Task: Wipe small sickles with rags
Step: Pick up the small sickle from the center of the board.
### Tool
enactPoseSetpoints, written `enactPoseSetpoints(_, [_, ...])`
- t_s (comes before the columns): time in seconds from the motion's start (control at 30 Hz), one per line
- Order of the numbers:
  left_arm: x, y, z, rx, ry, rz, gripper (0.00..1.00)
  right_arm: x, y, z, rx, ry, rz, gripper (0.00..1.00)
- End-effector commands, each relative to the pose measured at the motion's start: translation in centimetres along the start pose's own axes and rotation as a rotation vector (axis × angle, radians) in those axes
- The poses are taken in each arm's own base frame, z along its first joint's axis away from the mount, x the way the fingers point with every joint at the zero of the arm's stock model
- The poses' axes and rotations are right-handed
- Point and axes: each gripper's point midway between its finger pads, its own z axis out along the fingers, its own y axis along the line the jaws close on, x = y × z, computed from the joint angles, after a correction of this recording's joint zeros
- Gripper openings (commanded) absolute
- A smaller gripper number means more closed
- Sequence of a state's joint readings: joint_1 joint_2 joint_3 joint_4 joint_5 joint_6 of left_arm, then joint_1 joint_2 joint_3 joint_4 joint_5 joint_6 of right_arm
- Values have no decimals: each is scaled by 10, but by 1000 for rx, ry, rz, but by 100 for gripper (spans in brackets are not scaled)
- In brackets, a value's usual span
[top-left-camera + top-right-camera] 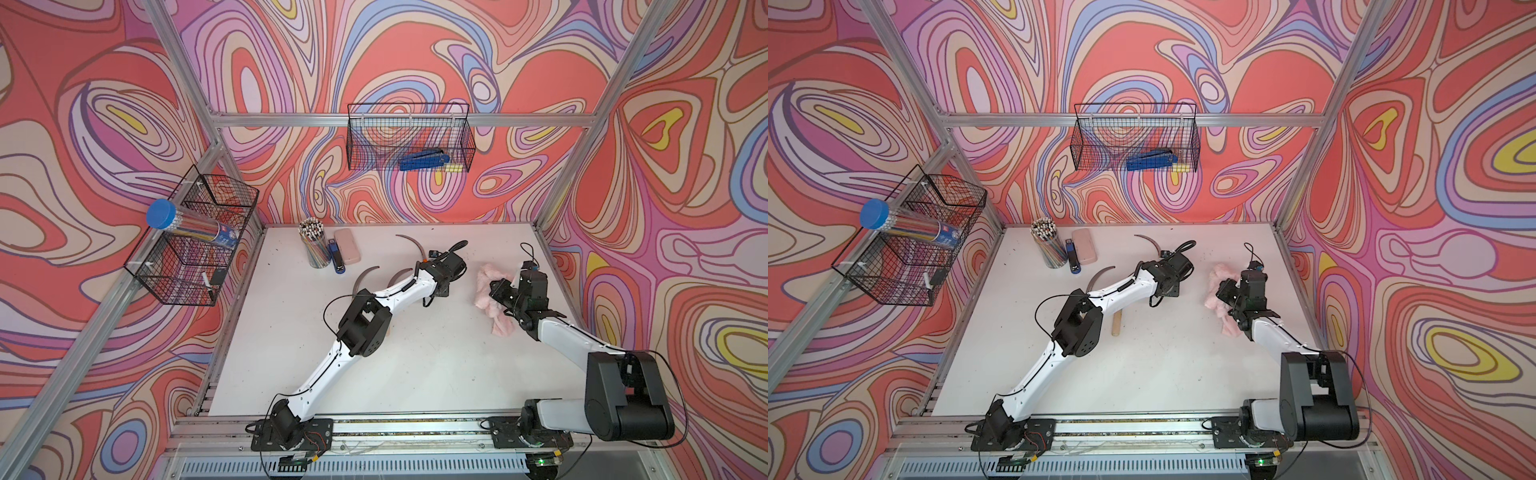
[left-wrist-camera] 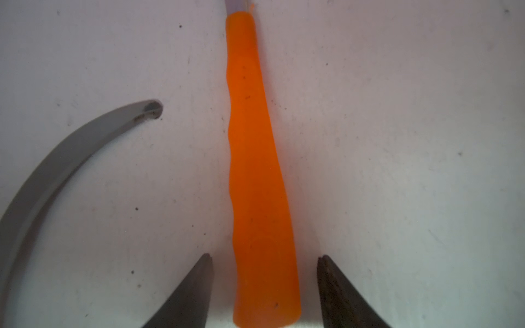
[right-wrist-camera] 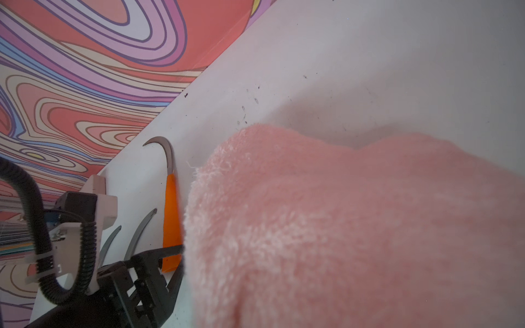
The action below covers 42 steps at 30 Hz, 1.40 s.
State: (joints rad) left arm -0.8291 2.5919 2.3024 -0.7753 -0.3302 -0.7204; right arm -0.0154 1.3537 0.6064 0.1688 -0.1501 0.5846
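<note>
We're looking at a robot lab test cell here: aluminium frame (image 1: 291,119), swirly printed walls (image 1: 415,50), white counter (image 1: 415,374), left arm (image 1: 324,374) and right arm (image 1: 569,336) bolted to a rail (image 1: 415,428) along its near edge.

White arm links (image 1: 320,370), black joints (image 1: 365,324) (corrugated black cable (image 3: 88,255)).

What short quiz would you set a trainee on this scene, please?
1. True or false: the left gripper has clamped the orange handle.
2. What does the right gripper hold? A a wooden-handled sickle; B the pink rag; C the stapler.
3. Fill the gap: the blue tool lies in the ___ on the back wall.
Key: 1 false, its jaws stand clear on both sides; 2 B; 3 wire basket.
</note>
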Motion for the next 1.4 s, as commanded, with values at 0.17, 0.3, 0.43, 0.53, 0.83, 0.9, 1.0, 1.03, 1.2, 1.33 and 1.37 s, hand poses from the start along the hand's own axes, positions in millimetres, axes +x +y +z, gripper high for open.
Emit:
enactPoseSetpoints(0.17, [12,27,10,-85,64,-12,53,0,3,-4,-19,-10,-17,0])
enactPoseSetpoints(0.3, [12,24,11,-70,67,-5,46,0,4,-4,-22,-12,-18,0])
enactPoseSetpoints(0.43, [12,23,11,-64,66,1,36,0,4,-5,-23,-13,-18,0])
enactPoseSetpoints(0.53, [12,22,10,-55,60,-2,32,1,4,-5,-24,-9,-17,0])
enactPoseSetpoints(0.83, [10,26,8,-47,42,-7,19,2,4,-6,-29,-13,-18,0])
enactPoseSetpoints(0.9, [7,27,5,-47,28,1,15,2,4,-6,-31,-13,-17,0])
enactPoseSetpoints(1.0, [0,29,-6,-32,-8,27,4,1,6,-6,-40,-12,-21,0])
enactPoseSetpoints(1.03, [-3,28,-11,-15,-26,42,0,1,8,-7,-49,-10,-24,0])
enactPoseSetpoints(1.2, [-17,35,-44,49,-132,114,0,-3,25,-24,-129,-41,-46,0])
enactPoseSetpoints(1.33, [-24,38,-75,133,-234,195,0,-9,41,-46,-176,-66,-69,0])
enactPoseSetpoints(1.37, [-26,36,-83,167,-265,213,0,-9,48,-50,-193,-71,-80,0])
